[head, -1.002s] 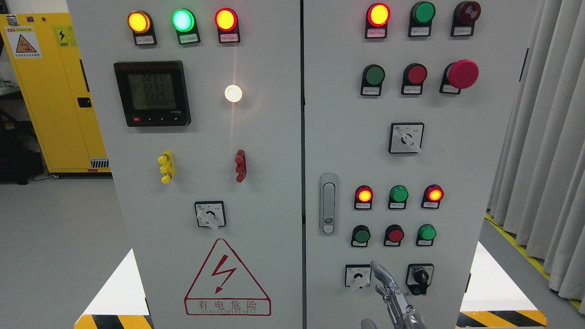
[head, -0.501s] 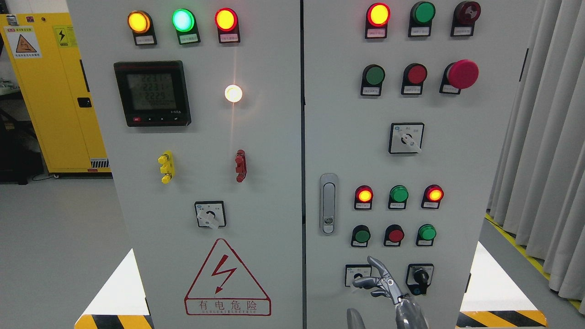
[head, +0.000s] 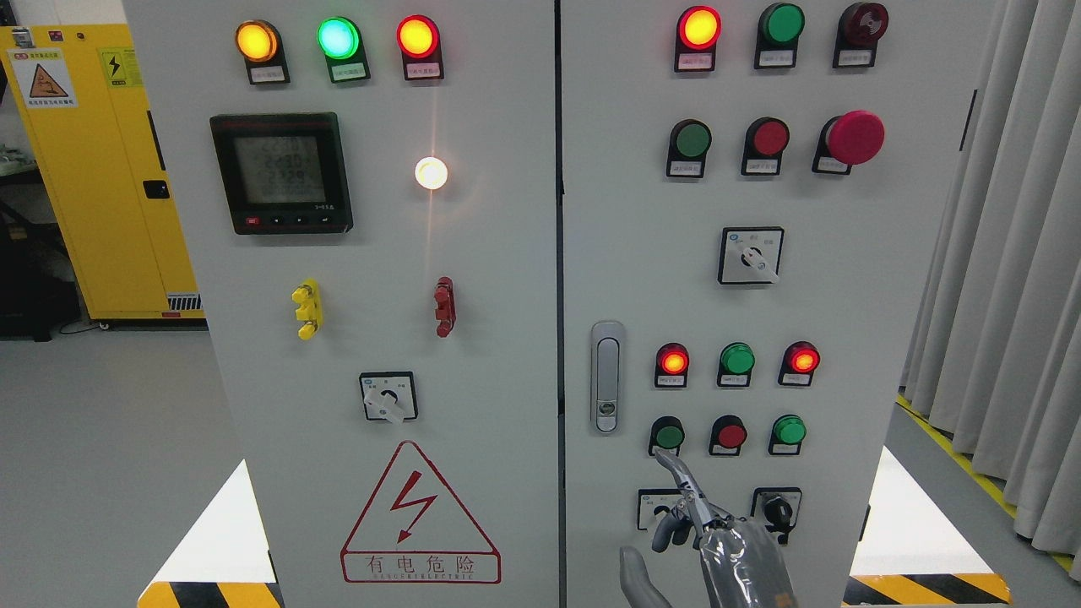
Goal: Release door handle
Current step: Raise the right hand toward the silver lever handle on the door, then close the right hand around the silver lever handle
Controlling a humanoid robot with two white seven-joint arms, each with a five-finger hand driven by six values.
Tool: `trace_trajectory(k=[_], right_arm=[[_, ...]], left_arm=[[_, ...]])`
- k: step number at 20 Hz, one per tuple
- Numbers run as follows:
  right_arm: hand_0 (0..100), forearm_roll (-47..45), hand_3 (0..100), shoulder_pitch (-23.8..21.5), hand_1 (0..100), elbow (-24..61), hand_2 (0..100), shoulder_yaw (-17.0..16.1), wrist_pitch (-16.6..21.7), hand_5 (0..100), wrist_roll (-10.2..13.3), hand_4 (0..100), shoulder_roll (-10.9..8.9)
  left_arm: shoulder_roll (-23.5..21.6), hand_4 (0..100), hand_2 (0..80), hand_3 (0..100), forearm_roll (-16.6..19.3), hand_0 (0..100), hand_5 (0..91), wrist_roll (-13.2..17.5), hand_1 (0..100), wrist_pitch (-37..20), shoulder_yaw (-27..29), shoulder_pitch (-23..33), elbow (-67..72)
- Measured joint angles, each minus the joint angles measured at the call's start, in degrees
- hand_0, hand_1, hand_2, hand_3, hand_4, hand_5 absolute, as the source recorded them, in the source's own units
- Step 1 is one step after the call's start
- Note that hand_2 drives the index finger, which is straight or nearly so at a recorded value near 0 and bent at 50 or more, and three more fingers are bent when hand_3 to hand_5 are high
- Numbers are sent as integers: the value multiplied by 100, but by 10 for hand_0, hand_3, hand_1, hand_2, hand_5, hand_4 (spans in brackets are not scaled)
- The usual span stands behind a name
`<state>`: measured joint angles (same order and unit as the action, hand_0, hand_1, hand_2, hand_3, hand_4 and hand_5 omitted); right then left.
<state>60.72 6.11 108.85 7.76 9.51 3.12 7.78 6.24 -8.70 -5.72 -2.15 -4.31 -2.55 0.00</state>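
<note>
Nearest you, the right hand [head: 701,532] rises from the cabinet's bottom edge, one finger pointing up-left and the others loosely curled, holding nothing, in front of the lower selector switch [head: 661,509]. The door handle [head: 606,376] stands upright above and left of that fingertip, apart from it, near the right door's inner edge. You see no left hand.

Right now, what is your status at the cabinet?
Right hand below grey metal door handle, not touching it, holding nothing. Handle flush, door shut. One finger points up near green round button.
</note>
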Motion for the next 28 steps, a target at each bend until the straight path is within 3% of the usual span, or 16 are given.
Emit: trace_trajectory(k=[5, 14, 22, 28], right_arm=[[506, 530, 1000, 229, 386, -73, 0, 194, -505, 1000, 23, 1000, 5], [498, 1407, 1000, 513, 375, -312, 0, 470, -757, 1000, 299, 1000, 13], [496, 1708, 1000, 661, 367, -601, 0, 663, -835, 1000, 933, 1000, 18], [494, 1881, 1000, 697, 361, -858, 0, 799, -864, 1000, 1258, 1000, 19]], left_arm=[[0, 0, 0, 0, 0, 120, 0, 0, 556, 0, 0, 0, 0], [0, 0, 0, 0, 0, 120, 0, 0, 556, 0, 0, 0, 0], [0, 0, 0, 0, 0, 120, 0, 0, 556, 0, 0, 0, 0], [0, 0, 0, 0, 0, 120, 0, 0, 556, 0, 0, 0, 0]])
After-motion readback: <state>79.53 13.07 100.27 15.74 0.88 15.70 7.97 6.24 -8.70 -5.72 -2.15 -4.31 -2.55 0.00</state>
